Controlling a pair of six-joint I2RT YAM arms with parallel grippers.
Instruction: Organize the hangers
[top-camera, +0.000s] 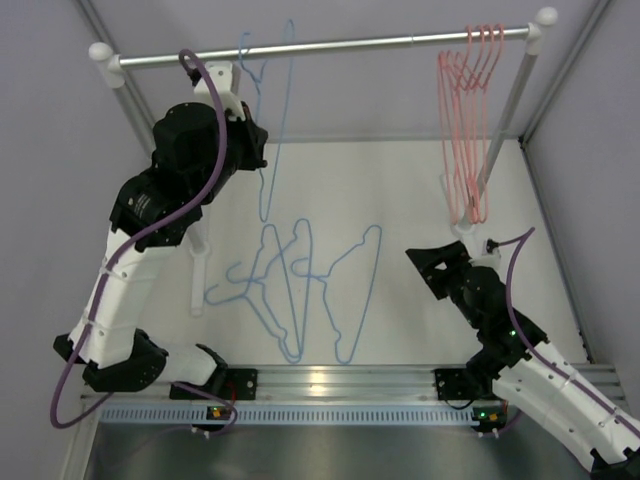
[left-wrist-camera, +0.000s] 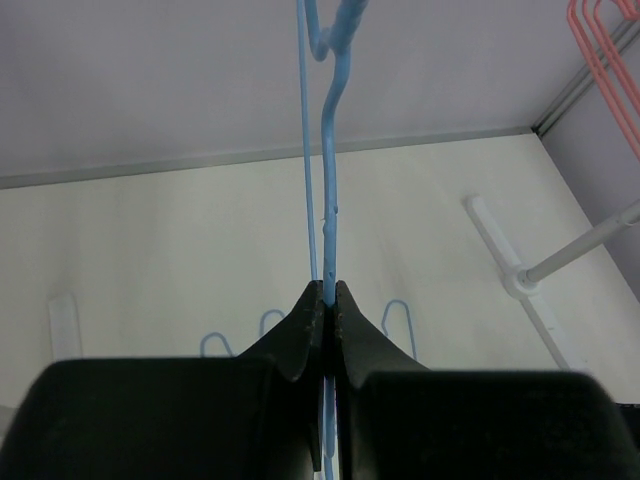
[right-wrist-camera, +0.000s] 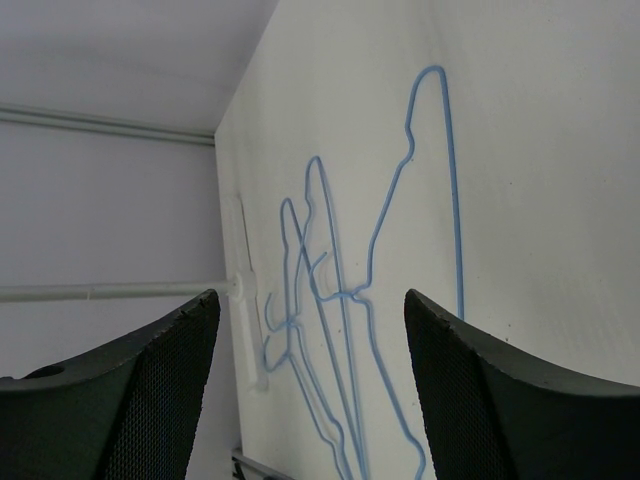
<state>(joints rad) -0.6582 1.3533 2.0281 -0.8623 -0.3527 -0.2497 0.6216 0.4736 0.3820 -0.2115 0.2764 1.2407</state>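
1. Left gripper (left-wrist-camera: 325, 298): jaws pinched shut on the thin wire of a blue hanger (left-wrist-camera: 331, 190), gripping it on a straight run below the hook's bend.
2. That blue hanger (top-camera: 266, 170) is up in the air at the left part of the rail (top-camera: 330, 44), edge-on to the wrist camera. Its top crosses the rail line in the overhead view; can't tell whether the hook actually sits on the rail.
3. Left arm is raised high, with the gripper just below the rail.
4. Right gripper (right-wrist-camera: 310, 305): jaws spread wide, nothing between them. It hangs low over the right side of the desk (top-camera: 400, 180), pointing toward the loose pile.
5. Loose blue hangers (top-camera: 290, 290): looks like three, lying flat mid-desk, overlapping and tangled where the hooks and shoulders cross. The rightmost one sits a bit apart at its far end. Same pile shows between the right fingers (right-wrist-camera: 345, 300).
6. Pink hangers (top-camera: 466, 130): bunched together, hooked on the right end of the rail and hanging down next to the right post. Also visible at the top right corner of the left wrist view (left-wrist-camera: 608, 60).
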